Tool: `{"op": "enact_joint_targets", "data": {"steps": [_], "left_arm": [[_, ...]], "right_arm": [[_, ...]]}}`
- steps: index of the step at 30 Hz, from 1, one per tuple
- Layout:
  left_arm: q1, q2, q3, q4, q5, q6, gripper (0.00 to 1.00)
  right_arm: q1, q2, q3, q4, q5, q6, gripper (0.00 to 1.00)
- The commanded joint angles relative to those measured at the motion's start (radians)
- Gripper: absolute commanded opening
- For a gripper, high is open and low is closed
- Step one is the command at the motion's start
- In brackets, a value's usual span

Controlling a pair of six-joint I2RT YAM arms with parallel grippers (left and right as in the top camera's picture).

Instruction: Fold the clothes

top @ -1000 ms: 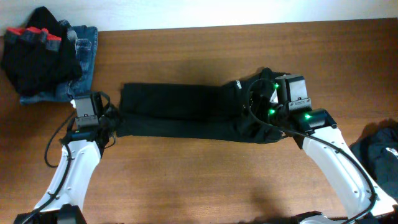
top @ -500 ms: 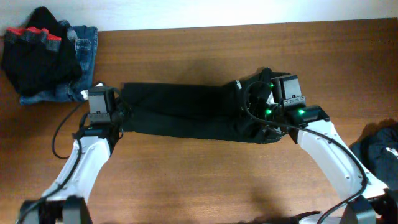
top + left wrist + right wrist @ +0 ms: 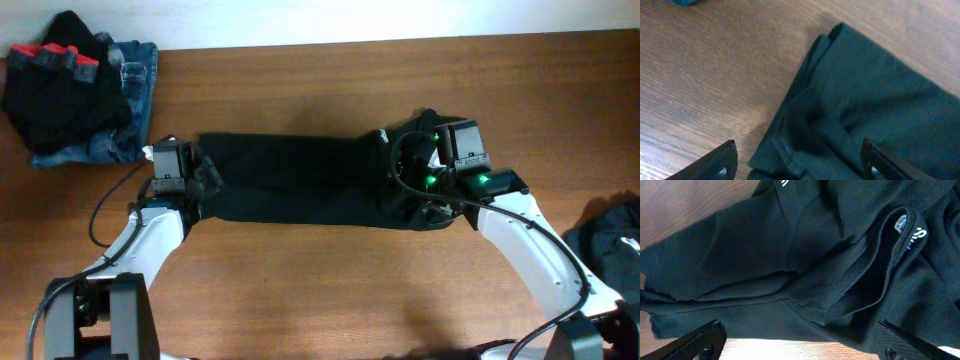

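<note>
Overhead, the top lies folded into a long black band near the middle of the worktop, its long axis running left to right. The left end is flat and narrow. The right end is bunched and wider, with a small white mark on its far edge. In the left wrist view the left end effector hangs over the left end of the band. Its fingers are spread wide, one over bare wood and the other over cloth, and nothing is clamped between them. Below it the fabric shows a corner of stacked layers, with a raised fold running from the near edge toward the far right. In the right wrist view the right end effector hangs over the bunched right end. Its jaws are spread fully apart, with cloth lying loose beneath them and not gripped. There the ribbed neck opening gapes. A white label sits inside it, with white lettering beside it, so the neck end points right. Overhead, both arms reach in from the near side, one at each end of the top. At the far left corner a heap of black clothes with red trim sits on folded jeans, well apart from the top. Another dark garment lies at the right edge.
</note>
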Motion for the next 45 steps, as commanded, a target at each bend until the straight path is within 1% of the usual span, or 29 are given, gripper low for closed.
{"op": "enact_joint_targets", "data": {"steps": [1, 5, 8, 12, 15, 19, 23, 25, 27, 28, 29, 35, 38, 40, 45], "left_arm": [[-0.001, 0.002, 0.016, -0.013, -0.013, 0.045, 0.79], [-0.001, -0.03, 0.016, -0.045, -0.011, 0.046, 0.79], [-0.002, -0.086, 0.016, -0.077, -0.011, 0.045, 0.79], [-0.004, -0.208, 0.016, -0.129, -0.011, 0.046, 0.79], [-0.004, -0.311, 0.016, -0.179, -0.01, 0.046, 0.79], [-0.004, -0.401, 0.016, -0.235, -0.011, 0.067, 0.79], [-0.004, -0.405, 0.016, -0.294, -0.011, 0.067, 0.79], [-0.004, -0.397, 0.016, -0.314, -0.011, 0.067, 0.86], [-0.004, -0.391, 0.016, -0.332, -0.011, 0.067, 0.87], [-0.004, -0.388, 0.016, -0.341, -0.011, 0.067, 0.92], [-0.004, -0.386, 0.016, -0.349, -0.011, 0.067, 0.94], [-0.004, -0.385, 0.015, -0.375, -0.011, 0.067, 0.96], [-0.004, -0.385, 0.015, -0.375, -0.011, 0.067, 0.96], [-0.004, -0.385, 0.015, -0.376, -0.011, 0.067, 0.96], [-0.004, -0.385, 0.015, -0.376, -0.011, 0.067, 0.96]], "right_arm": [[0.006, 0.005, 0.007, 0.002, 0.0, -0.011, 0.99], [0.006, 0.004, 0.008, 0.015, -0.031, -0.018, 0.99], [0.006, 0.003, 0.008, 0.058, -0.125, -0.051, 0.99], [0.008, 0.003, 0.009, 0.114, -0.282, -0.055, 0.99], [0.034, 0.004, 0.008, 0.116, -0.305, -0.035, 0.99], [0.126, 0.004, 0.008, 0.122, -0.263, -0.001, 0.99], [0.251, 0.015, 0.008, 0.178, -0.112, 0.001, 0.99], [0.294, 0.032, 0.008, 0.201, -0.041, -0.002, 0.99], [0.321, 0.057, 0.008, 0.216, 0.009, -0.023, 0.99], [0.328, 0.077, 0.009, 0.224, 0.019, -0.049, 0.99], [0.328, 0.094, 0.01, 0.233, 0.018, -0.074, 0.99], [0.305, 0.215, 0.069, 0.211, -0.096, -0.304, 0.99], [0.3, 0.253, 0.159, 0.139, -0.091, -0.42, 0.99], [0.3, 0.274, 0.231, 0.077, -0.082, -0.529, 0.99], [0.303, 0.347, 0.396, -0.101, 0.076, -0.756, 0.99]]}}
